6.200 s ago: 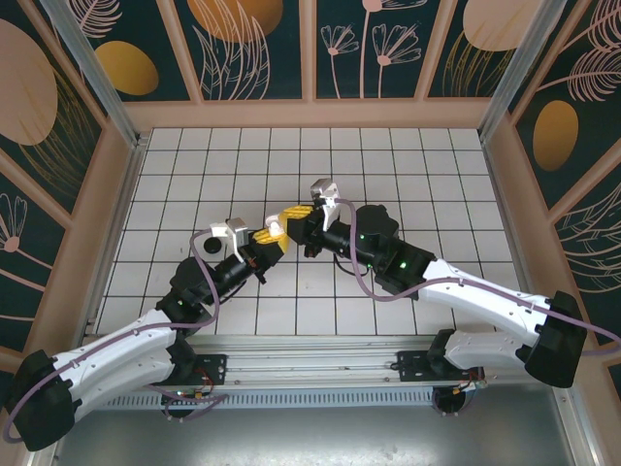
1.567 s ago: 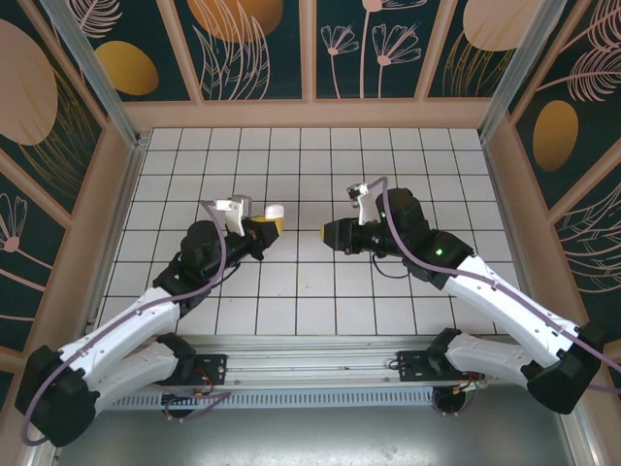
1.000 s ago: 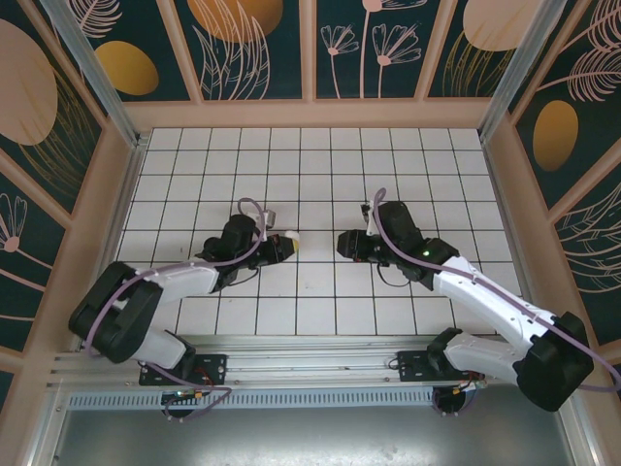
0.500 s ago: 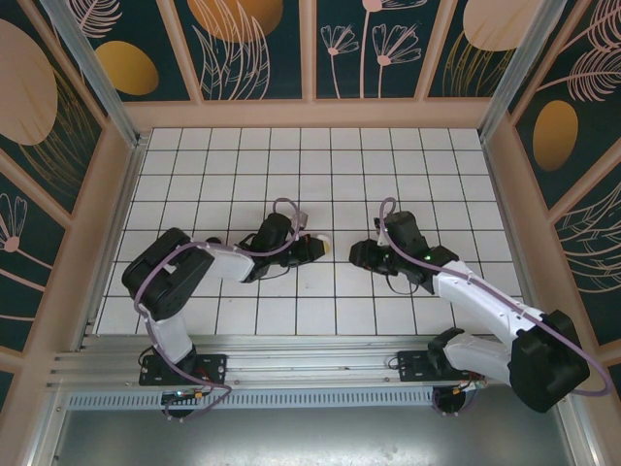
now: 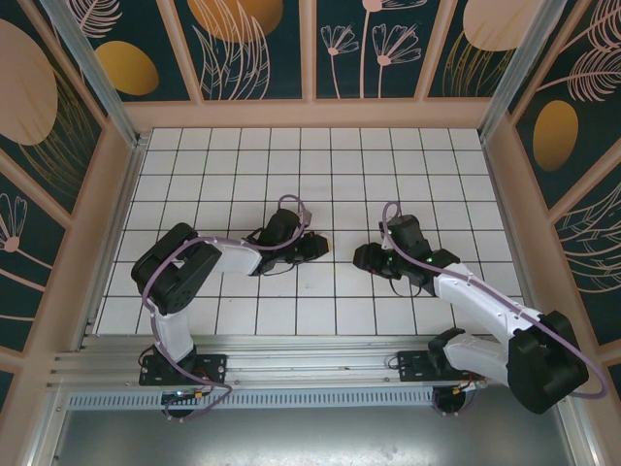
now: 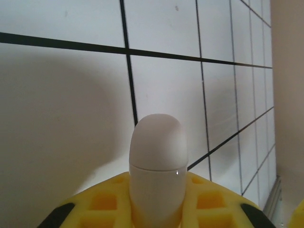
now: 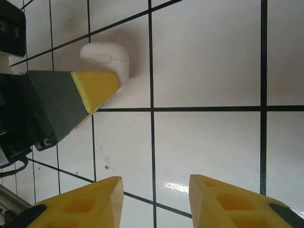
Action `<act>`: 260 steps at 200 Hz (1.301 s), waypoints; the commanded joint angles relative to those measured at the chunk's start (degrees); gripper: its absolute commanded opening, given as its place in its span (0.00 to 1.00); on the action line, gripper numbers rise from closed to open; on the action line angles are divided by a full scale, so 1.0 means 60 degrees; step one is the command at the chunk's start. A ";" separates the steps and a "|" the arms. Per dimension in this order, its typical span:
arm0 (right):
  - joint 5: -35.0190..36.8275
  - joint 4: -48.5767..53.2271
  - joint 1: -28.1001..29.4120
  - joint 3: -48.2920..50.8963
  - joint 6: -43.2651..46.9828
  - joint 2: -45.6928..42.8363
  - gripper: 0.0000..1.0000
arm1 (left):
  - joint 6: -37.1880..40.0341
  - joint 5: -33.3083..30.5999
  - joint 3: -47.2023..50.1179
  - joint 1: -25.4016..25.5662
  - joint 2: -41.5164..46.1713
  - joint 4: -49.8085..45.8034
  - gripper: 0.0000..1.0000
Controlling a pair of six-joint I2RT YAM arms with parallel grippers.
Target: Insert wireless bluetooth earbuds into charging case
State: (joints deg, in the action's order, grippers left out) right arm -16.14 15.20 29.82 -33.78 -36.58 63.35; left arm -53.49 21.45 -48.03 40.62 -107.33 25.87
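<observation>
Empty right gripper [image 7: 154, 202], jaws apart, low over white tiled floor [image 7: 204, 142]. Just beyond, left gripper [image 6: 156, 187] grasps the closed white charging case [image 6: 156, 152] between yellow fingers [image 6: 104, 202], rounded lid poking out past them, near the floor's middle.

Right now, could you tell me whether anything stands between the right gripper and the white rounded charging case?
The left gripper lies partly between the open right gripper and the white rounded charging case; it clasps the case's side.
</observation>
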 commanded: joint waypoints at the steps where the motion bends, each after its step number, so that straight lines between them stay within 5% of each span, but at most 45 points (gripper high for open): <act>1: 0.0053 -0.0135 -0.0105 -0.0033 0.0024 -0.0076 0.42 | 0.0406 -0.0344 -0.0313 0.0050 -0.0078 -0.0958 0.21; 38: 0.0344 0.0337 -0.0178 -0.0367 0.0238 -0.0127 0.44 | 0.0792 -0.0648 -0.0502 0.0047 0.0219 -0.1690 0.33; 103: 0.2536 0.1495 -0.0971 -0.1929 0.1655 -0.0747 0.55 | 0.2706 -0.2523 -0.1626 0.0040 0.1696 -0.4624 0.53; 137: 0.4352 0.1172 -0.1952 -0.2004 0.2095 -0.1073 0.75 | 0.4481 -0.4461 -0.2766 -0.0042 0.2682 -0.6555 0.63; 160: 0.4953 0.0640 -0.2730 -0.1705 0.2870 -0.1138 0.86 | 0.5402 -0.5314 -0.3460 -0.0576 0.3518 -0.7621 0.97; 168: 0.5098 0.0376 -0.2981 -0.1528 0.3133 -0.1143 0.90 | 0.5588 -0.5109 -0.3552 -0.0973 0.3900 -0.7746 0.99; 200: 0.4745 -0.1574 -0.3621 -0.0251 0.4234 -0.1761 0.99 | 0.6746 -0.6110 -0.2975 -0.2036 0.5726 -0.7021 0.98; 229: 0.5009 -0.3136 -0.3700 0.0690 0.4775 -0.2301 0.99 | 0.8481 -0.7501 -0.0524 -0.2828 0.7561 -0.4402 0.99; 260: 0.4760 -0.4972 -0.3714 0.1752 0.5715 -0.2524 0.99 | 0.8929 -0.7944 0.1593 -0.4072 0.8853 -0.2524 0.99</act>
State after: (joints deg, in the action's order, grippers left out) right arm 12.23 -0.69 7.94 -28.08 -8.93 50.19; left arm -6.07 -20.69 -46.26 20.69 -57.23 -0.05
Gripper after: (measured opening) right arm 0.989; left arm 0.985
